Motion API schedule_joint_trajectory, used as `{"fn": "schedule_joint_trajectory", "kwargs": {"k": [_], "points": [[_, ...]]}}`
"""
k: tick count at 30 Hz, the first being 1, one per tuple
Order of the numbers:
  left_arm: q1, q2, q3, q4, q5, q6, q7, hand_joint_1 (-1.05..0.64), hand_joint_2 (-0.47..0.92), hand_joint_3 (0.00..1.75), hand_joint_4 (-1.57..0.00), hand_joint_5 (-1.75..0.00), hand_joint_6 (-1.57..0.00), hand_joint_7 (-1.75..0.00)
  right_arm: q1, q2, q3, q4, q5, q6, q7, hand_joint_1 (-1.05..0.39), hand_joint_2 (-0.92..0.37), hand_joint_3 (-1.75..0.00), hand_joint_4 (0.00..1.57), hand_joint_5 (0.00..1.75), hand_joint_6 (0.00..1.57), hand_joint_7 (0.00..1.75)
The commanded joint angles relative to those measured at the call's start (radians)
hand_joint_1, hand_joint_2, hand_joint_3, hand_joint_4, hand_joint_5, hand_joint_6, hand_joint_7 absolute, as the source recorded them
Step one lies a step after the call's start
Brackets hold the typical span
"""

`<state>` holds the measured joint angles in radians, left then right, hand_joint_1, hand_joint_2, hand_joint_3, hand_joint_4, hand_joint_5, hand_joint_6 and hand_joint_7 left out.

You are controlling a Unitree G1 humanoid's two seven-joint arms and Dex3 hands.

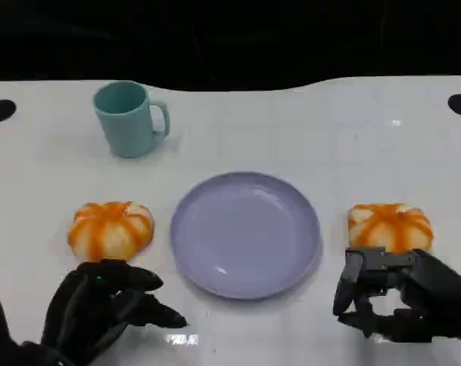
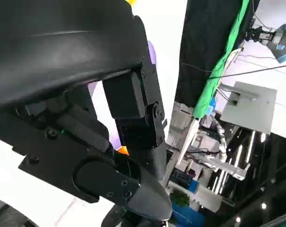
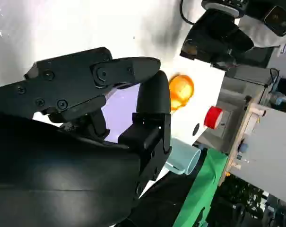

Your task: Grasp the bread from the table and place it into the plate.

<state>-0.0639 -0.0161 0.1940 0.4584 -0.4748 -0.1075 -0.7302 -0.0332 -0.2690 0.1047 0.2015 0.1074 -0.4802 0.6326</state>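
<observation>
The left hand point(image 1: 100, 309) hovers over the white bench point(image 1: 291, 130), just below the left bread point(image 1: 110, 229); its fingers are spread a little and point toward the middle; it holds nothing, and I cannot tell if it touches the bread, but it looks just short of it. Up behind is a teal cup point(image 1: 129, 118), well apart from the rest. In the middle lies the purple plate point(image 1: 245, 232), and nothing is in it. To the right of the plate lies the right bread point(image 1: 390, 226), near the plate rim but not touching it. The right hand point(image 1: 401, 297) is just below that bread, with its fingertips nearly together and bent down; it holds nothing too; its top edge may brush the bread, but I cannot be sure.

In the right wrist view the fingers point(image 3: 150, 94) stick out with a gap under them, and the far bread shows orange past them, with the cup beside it.

Both breads are on the bench, so I think the task is at its start; the step now is to reach and grab. To do it well, a hand should go up over its bread, open wide, and close on both sides of the round top; the bread looks soft, so a gentle squeeze is best; a hard one may squash it. Then lift it clear of the rim before going over the plate; a low slide may push the plate away.
</observation>
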Motion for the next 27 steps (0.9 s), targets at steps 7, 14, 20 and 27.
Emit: {"fn": "schedule_joint_trajectory", "kwargs": {"k": [7,14,20,27], "points": [[0.006,0.012,0.005,0.001,0.005,-0.007,0.01,-0.99,0.79,0.0,-1.57,-0.22,-1.56,0.0,0.001,-0.017,-0.004,-0.001,0.008,-0.007,0.015,-0.41,-0.92,-0.17,0.72,1.73,0.67,1.28],[0.006,0.012,0.005,0.001,0.007,-0.01,0.01,-1.0,0.79,0.0,-1.57,-0.22,-1.56,0.0,0.003,-0.022,-0.006,-0.007,-0.001,0.003,0.009,-0.42,-0.92,-0.18,0.71,1.72,0.67,1.28],[0.007,0.012,0.005,-0.003,0.004,-0.004,0.011,-1.0,0.79,0.0,-1.57,-0.23,-1.57,0.0,0.003,-0.023,-0.006,-0.009,-0.002,0.002,0.008,-0.41,-0.92,-0.18,0.71,1.73,0.67,1.29],[0.005,0.013,0.006,0.001,0.003,-0.005,0.009,-1.0,0.78,0.0,-1.57,-0.23,-1.57,0.0,0.003,-0.023,-0.005,-0.014,0.0,0.013,0.009,-0.41,-0.92,-0.18,0.71,1.73,0.67,1.29]]}}
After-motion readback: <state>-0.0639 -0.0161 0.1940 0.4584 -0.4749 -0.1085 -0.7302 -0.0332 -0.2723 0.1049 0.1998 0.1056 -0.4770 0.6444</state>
